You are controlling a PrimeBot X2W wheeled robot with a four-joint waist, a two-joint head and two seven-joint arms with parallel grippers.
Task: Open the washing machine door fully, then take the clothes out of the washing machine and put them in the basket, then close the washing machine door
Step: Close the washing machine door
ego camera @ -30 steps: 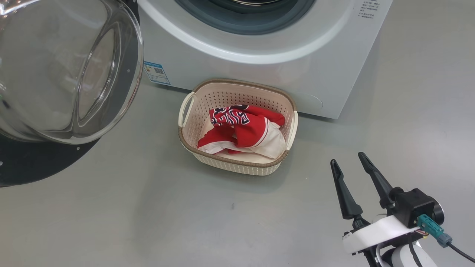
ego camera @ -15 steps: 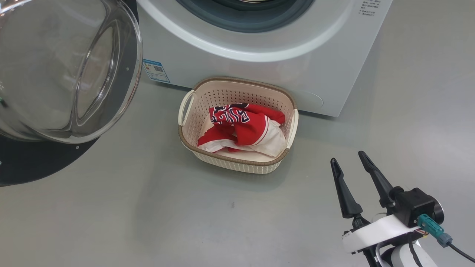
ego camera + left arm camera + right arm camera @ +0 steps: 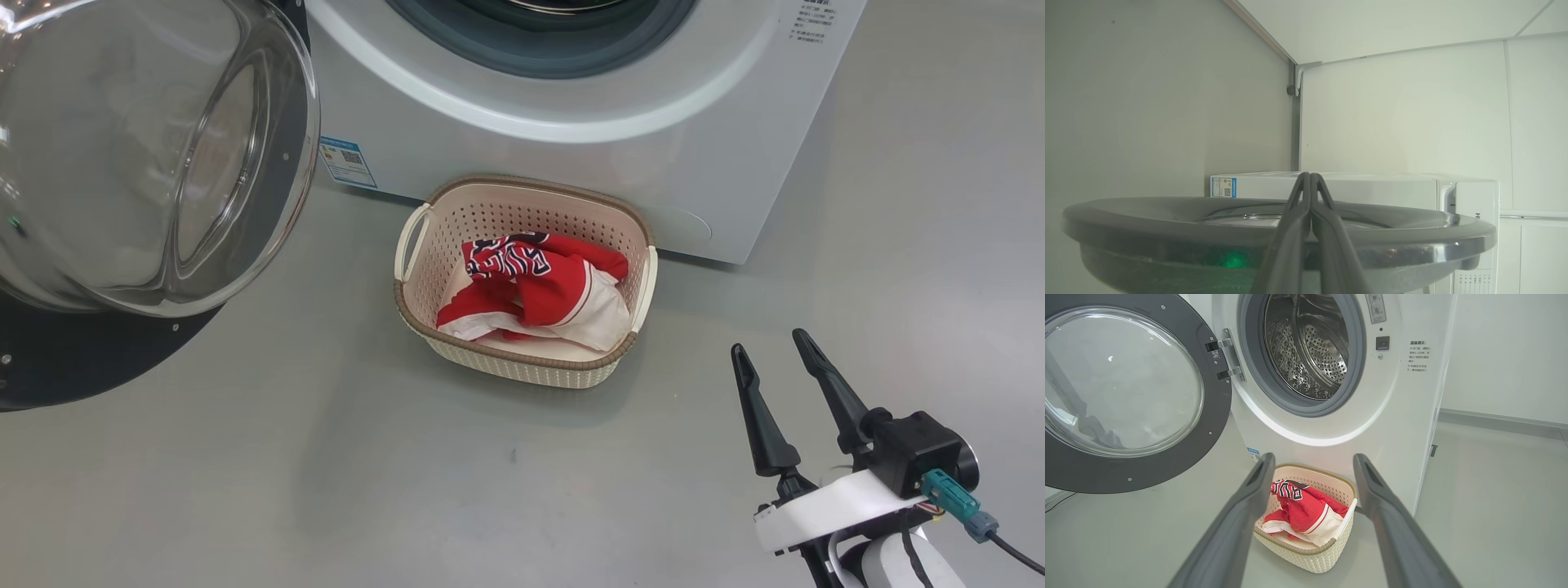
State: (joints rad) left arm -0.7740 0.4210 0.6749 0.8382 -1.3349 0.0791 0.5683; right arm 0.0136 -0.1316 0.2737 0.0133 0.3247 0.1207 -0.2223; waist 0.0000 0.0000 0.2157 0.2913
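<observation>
1. washing machine (image 3: 1400, 416): white front-loader with its round mouth uncovered. the part of the drum seen in the right wrist view holds no fabric.
2. washing machine door (image 3: 1147, 469): swung wide to the robot's left on its hinge, glass bowl facing outward. closing it looks like the step left. risk: a weak or off-centre push may leave it unlatched, or let it rebound.
3. basket (image 3: 539, 181): on the floor, touching or just beside the machine's foot, below the mouth. risk: the door's lower rim may clip it if the swing passes low; the clearance cannot be judged here.
4. clothes (image 3: 547, 282): red and white, bundled inside the basket, none hanging over the rim.
5. right gripper (image 3: 769, 343): fingers spread wide and empty, on the floor side well apart from basket and door.
6. left gripper (image 3: 1310, 176): fingers pressed together with nothing between them, seen in front of the door's edge-on rim; contact cannot be told. risk: narrow closed tips may skid along the glossy rim and lose the push.
</observation>
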